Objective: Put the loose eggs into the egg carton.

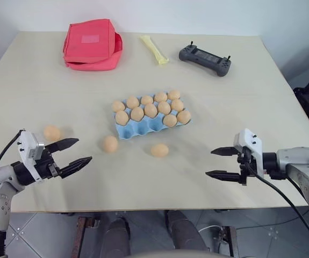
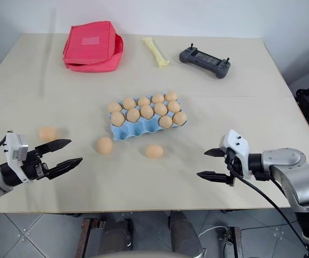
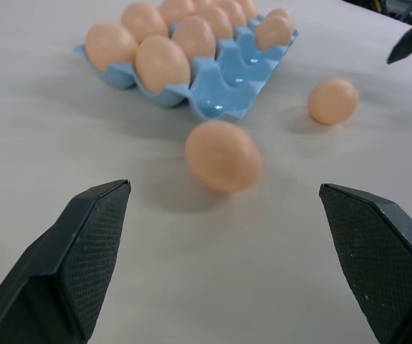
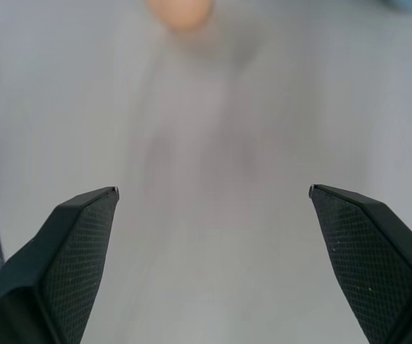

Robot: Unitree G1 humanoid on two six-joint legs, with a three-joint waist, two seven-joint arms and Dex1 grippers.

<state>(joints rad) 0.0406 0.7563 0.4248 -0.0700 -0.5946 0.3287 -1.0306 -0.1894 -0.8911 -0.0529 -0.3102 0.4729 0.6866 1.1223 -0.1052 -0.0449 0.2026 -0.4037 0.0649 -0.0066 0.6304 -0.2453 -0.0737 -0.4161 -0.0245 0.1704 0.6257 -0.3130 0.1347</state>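
- Head views: egg carton [image 1: 153, 124] at surface [image 1: 143, 183] centre holds twelve eggs, near row still partly bare. Three loose eggs [image 1: 110, 143] left, at its 6, 7 and 8 o'clock.
- Both claws released, empty: left claw [image 1: 72, 154] near the 8 o'clock egg, right claw [image 1: 219, 163] well apart at 4.
- Left wrist view: carton's far cups hidden behind eggs.
- Right wrist view: one egg cut off at frame edge, blurred.

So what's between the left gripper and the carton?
One loose egg lies between the left gripper and the carton, seen in the left eye view; otherwise bare table.
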